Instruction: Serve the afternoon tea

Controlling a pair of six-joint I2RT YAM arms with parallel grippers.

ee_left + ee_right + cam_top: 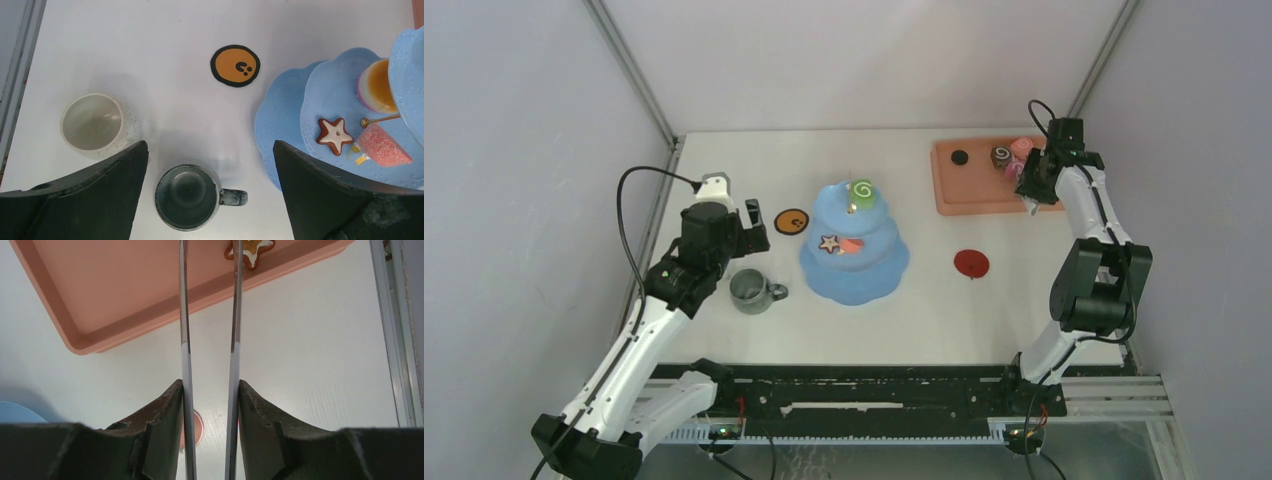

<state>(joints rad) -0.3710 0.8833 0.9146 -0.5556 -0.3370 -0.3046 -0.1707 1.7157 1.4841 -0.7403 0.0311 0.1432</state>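
The right gripper (pixel 209 400) clamps the tongs (pixel 185 330), whose blades reach a star cookie (pixel 250 249) on the pink tray (pixel 115 295). The left gripper (pixel 210 150) gapes empty over the grey-green mug (pixel 186 196). The cookie looks light, hard and slippery, so I'd pinch across its middle.

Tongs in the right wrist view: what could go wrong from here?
The tongs are only pinched between the right jaws, so they might slip or twist. The star cookie on the tray lies off to one side of the blades' gap, so closing may nudge it instead of gripping it.
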